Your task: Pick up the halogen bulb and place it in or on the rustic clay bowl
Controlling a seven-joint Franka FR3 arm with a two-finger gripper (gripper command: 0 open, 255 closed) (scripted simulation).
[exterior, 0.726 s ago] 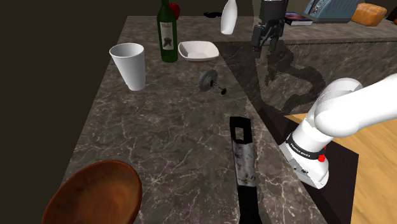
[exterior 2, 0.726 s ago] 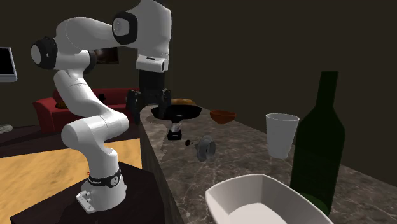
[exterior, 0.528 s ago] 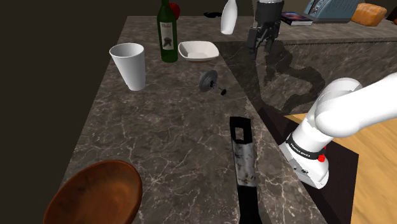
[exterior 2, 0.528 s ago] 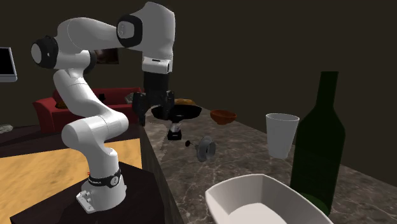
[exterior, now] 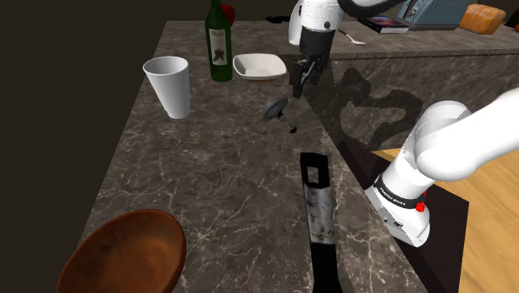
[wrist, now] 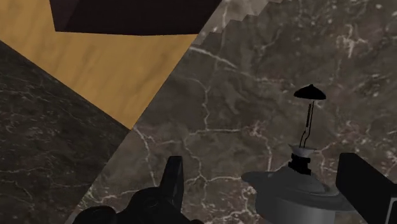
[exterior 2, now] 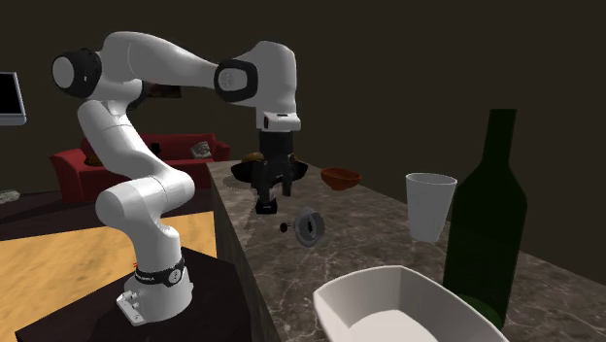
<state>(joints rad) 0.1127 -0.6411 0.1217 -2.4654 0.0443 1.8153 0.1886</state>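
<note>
Hovering just above the halogen bulb [exterior: 275,106] on the counter [exterior: 224,183], your gripper [exterior: 298,81] has its fingers [wrist: 172,177] apart and empty; grasping it and reaching the brown bowl [exterior: 125,254] lie ahead.

Counter [exterior: 208,183] is carrying: one halogen bulb [exterior: 274,106], one brown bowl [exterior: 121,254], one white cup [exterior: 169,86], one green bottle [exterior: 219,46], one white dish [exterior: 259,66], one black frying pan.

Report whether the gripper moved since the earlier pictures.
Yes. By the shoulder view, the gripper went toward that view's left and lower, from beyond the counter to beside the white dish, near the bulb.
</note>
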